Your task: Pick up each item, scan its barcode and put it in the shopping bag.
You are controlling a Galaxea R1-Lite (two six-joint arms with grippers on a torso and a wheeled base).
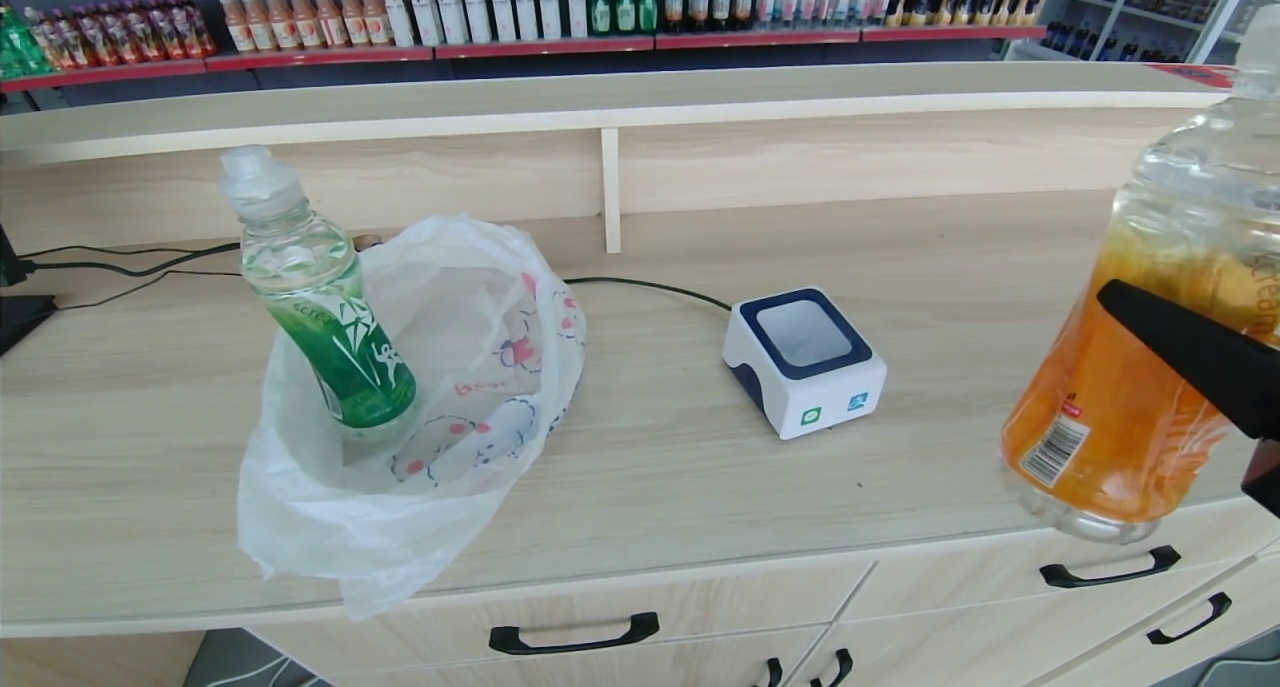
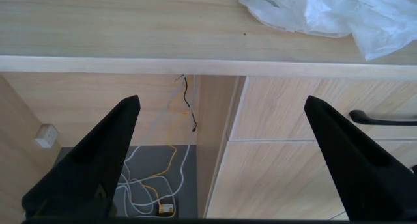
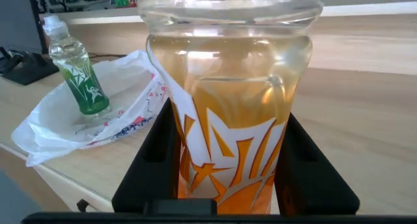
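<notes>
The right gripper is clamping the orange bottle around its lower half, one black finger crossing the label. It is holding the bottle in the air above the counter's front edge, to the right of the scanner and apart from it. The bottle's cap is running out of the picture, and most of the gripper is being cut off by the border. A barcode is showing low on the label.

The green bottle is standing in the open shopping bag, leaning a little. Its base is showing inside the bag, so it is probably resting on the bag's floor, though that is hard to confirm. A black cable is running behind the scanner and vanishing behind the bag.

The left gripper is hanging with its fingers spread wide and nothing between them, below the counter's edge and before the drawer fronts.
</notes>
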